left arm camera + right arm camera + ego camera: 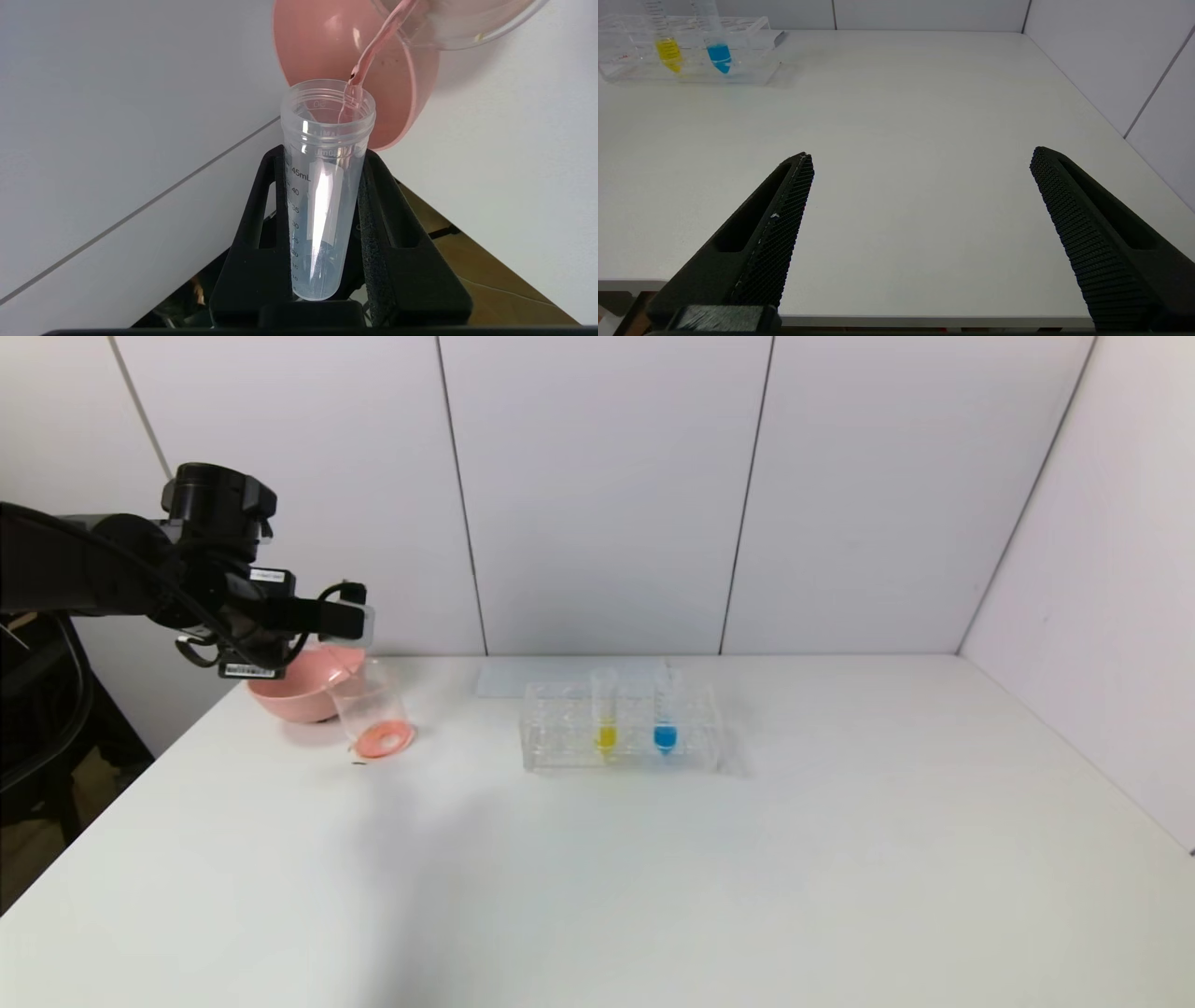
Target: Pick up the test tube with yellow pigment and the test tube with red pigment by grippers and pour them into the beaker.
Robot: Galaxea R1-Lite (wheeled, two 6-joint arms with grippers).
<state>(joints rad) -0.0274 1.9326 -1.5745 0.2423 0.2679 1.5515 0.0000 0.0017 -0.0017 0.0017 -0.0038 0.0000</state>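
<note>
My left gripper (324, 154) is shut on the test tube with red pigment (322, 210), which lies tipped near level above the beaker (372, 707). A thin pink-red stream (369, 51) runs from the tube's mouth into the beaker (467, 28), and red liquid (383, 739) covers the beaker's bottom. The tube itself looks almost drained. In the head view the left gripper (350, 621) hangs at the table's back left. The test tube with yellow pigment (606, 717) stands upright in the clear rack (560, 747). My right gripper (920, 158) is open over the table's near edge, holding nothing.
A pink bowl (294, 695) sits right behind the beaker, under the left arm. A tube with blue liquid (665, 719) stands beside the yellow one in the rack. White wall panels close the back and the right side. The rack (747, 74) is far ahead of the right gripper.
</note>
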